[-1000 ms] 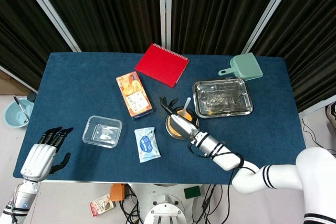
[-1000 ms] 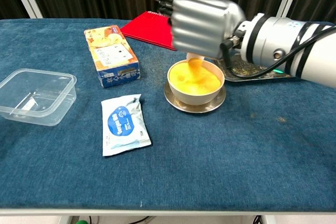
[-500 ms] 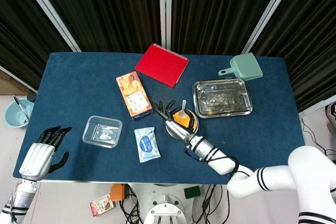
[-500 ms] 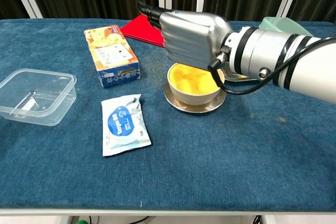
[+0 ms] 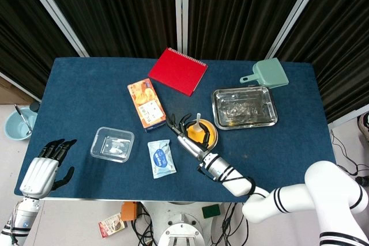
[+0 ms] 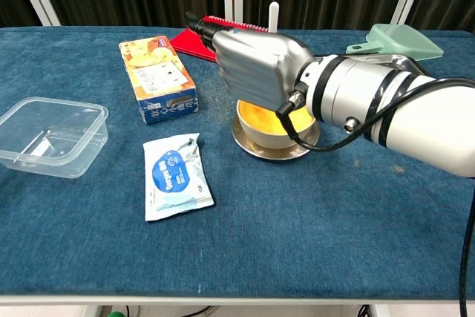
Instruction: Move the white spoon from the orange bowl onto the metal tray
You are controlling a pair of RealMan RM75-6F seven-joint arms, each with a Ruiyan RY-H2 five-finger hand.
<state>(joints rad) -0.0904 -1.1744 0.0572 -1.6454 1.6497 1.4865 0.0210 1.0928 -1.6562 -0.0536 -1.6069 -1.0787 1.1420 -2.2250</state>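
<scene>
Only head view shows left hand [image 5: 40, 170] open, metal tray [image 5: 244, 108].

The white spoon [image 5: 198, 123] is standing nearly upright above the orange bowl [image 5: 206, 136], its thin handle sticking up behind the right hand [image 6: 252, 64] that is holding it. The orange bowl is sitting on a small metal saucer, just left of the rectangular metal tray [image 5: 244, 107], which is lying flat.
</scene>
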